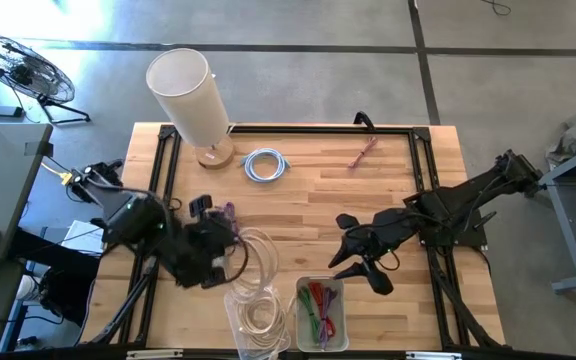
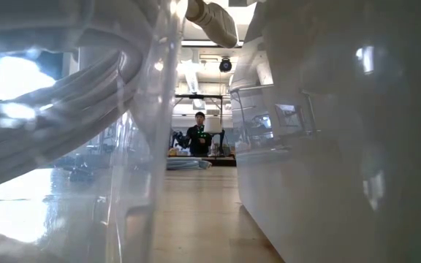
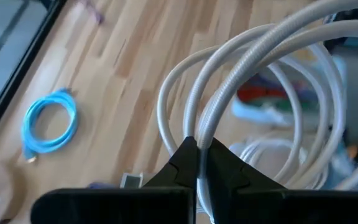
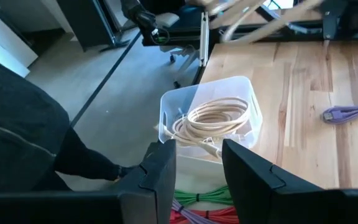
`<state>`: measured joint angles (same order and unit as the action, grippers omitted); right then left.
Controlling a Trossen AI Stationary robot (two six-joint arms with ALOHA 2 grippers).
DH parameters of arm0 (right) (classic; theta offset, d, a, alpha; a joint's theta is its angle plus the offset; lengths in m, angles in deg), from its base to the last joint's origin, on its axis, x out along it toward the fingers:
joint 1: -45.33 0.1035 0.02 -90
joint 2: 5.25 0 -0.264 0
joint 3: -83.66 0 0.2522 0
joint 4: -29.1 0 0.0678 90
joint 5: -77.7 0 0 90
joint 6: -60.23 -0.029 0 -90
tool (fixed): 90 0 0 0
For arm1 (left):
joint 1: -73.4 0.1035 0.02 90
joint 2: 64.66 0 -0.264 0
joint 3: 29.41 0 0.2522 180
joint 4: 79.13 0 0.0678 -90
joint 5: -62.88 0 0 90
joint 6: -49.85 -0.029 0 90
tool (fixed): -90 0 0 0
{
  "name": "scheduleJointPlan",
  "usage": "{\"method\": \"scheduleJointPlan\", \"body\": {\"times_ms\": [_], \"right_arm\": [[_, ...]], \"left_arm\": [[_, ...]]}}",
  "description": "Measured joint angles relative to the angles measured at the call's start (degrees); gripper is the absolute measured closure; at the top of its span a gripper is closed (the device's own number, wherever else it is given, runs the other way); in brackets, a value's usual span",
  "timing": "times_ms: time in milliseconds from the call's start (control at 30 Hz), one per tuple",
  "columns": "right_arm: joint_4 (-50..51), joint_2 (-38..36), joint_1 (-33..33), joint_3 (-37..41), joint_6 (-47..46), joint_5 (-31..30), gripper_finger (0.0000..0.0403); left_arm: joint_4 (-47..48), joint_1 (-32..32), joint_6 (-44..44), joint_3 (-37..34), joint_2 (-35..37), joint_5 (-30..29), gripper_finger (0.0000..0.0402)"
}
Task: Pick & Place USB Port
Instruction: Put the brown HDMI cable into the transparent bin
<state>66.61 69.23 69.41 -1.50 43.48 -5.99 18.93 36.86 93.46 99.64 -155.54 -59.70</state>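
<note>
High view showed the left pincer (image 1: 230, 243) clamped on a white coiled cable (image 1: 253, 262), thick and braided, held above the worktop (image 1: 308, 195) just behind a clear bin (image 1: 256, 315) of similar coils at the front edge. Beside it sat a second bin (image 1: 321, 314) with red and green cables. The right pincer (image 1: 353, 268) hung open near that bin. Bare wood stretched behind, apart from a blue cable, a purple cable and a lamp (image 1: 190, 100).

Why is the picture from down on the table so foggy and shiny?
Low view: clear bin walls sit right against the camera, blurred, with window glare. Left wrist view: the white cable in the left gripper is sharp, the background soft.
</note>
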Motion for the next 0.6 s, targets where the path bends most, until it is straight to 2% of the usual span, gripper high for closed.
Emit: {"method": "scheduleJointPlan", "body": {"times_ms": [267, 600], "right_arm": [[2.11, -3.41, 0.08, 0.00, 1.20, -1.33, 0.0281], [7.07, -6.75, 0.08, 0.00, 2.71, -3.13, 0.0281]], "left_arm": [[-4.80, -5.54, 9.81, -1.62, -3.33, -9.32, 0.0394], [-4.71, -7.43, 20.69, -1.76, -11.44, -10.16, 0.0394]]}}
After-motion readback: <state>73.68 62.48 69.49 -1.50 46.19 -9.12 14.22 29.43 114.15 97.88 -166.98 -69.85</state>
